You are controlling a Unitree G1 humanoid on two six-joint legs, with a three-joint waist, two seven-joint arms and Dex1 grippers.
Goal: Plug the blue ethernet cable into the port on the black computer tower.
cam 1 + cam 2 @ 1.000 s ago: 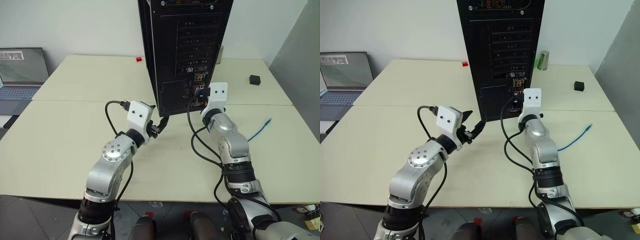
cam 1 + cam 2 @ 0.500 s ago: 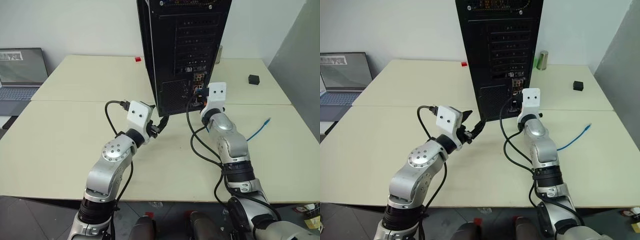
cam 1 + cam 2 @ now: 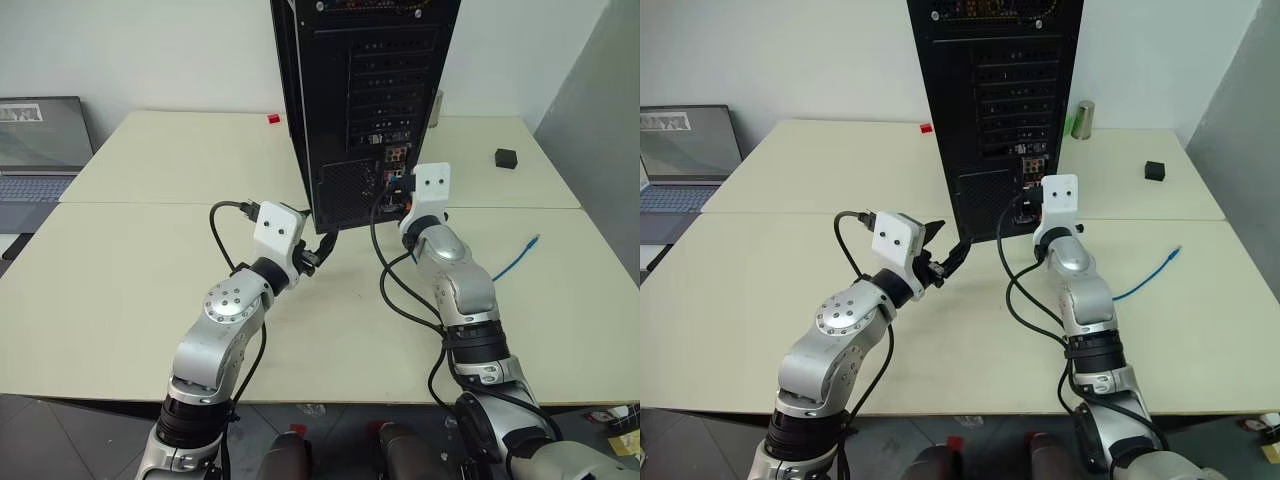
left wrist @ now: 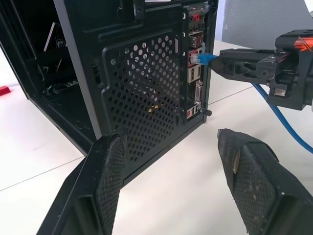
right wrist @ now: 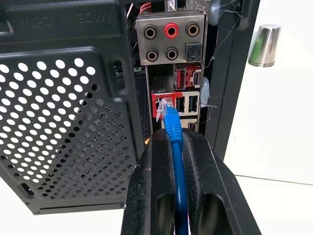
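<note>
The black computer tower (image 3: 360, 90) stands upright at the middle of the table, rear panel facing me. My right gripper (image 5: 175, 139) is shut on the blue ethernet cable (image 5: 177, 161) just behind its clear plug (image 5: 165, 107). The plug's tip is at the mouth of the red-framed port (image 5: 158, 100) in the connector cluster; how deep it sits I cannot tell. In the left wrist view the plug (image 4: 197, 58) meets the panel. The cable's loose end (image 3: 518, 260) trails over the table on the right. My left gripper (image 4: 178, 147) hangs open and empty by the tower's lower left corner.
A grey laptop (image 3: 40, 140) sits at the far left. A small black box (image 3: 506, 158) and a metal can (image 3: 1085, 118) stand on the far right of the table, and a small red piece (image 3: 272, 119) lies behind the tower. Thick black arm cables (image 3: 395, 290) loop beside the right arm.
</note>
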